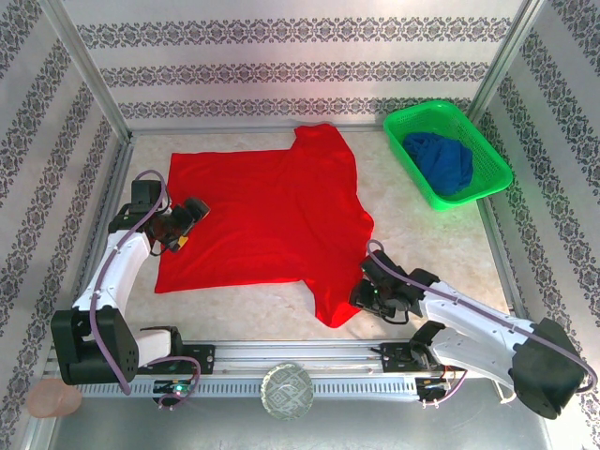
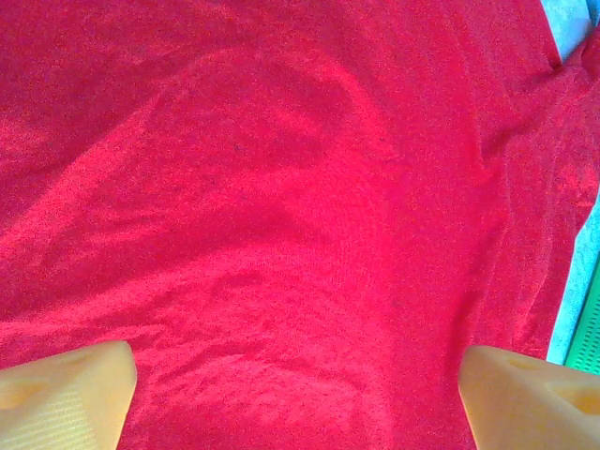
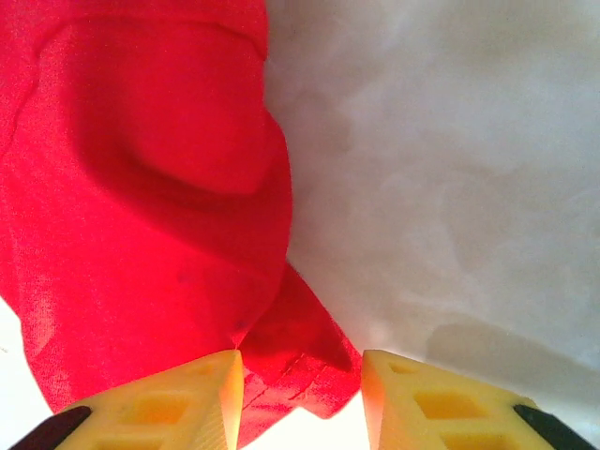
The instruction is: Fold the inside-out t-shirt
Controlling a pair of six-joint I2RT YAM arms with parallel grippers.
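The inside-out t-shirt (image 1: pixel 262 216) is bright red and lies spread flat across the middle of the table, one sleeve pointing to the back and the other to the near right. My left gripper (image 1: pixel 192 223) hovers over the shirt's left part, its jaws wide open above smooth red cloth (image 2: pixel 281 187), with nothing between the yellow fingertips (image 2: pixel 84 389). My right gripper (image 1: pixel 361 295) sits at the near sleeve. Its fingers (image 3: pixel 202 398) stand apart, and the sleeve's hemmed corner (image 3: pixel 300 370) lies between them without being pinched.
A green basket (image 1: pixel 422 110) at the back right holds a dark blue garment (image 1: pixel 445 161); its edge (image 2: pixel 586 328) shows in the left wrist view. Patterned walls enclose the table. A metal rail (image 1: pixel 281 361) runs along the near edge, with a round object (image 1: pixel 287 389) below it.
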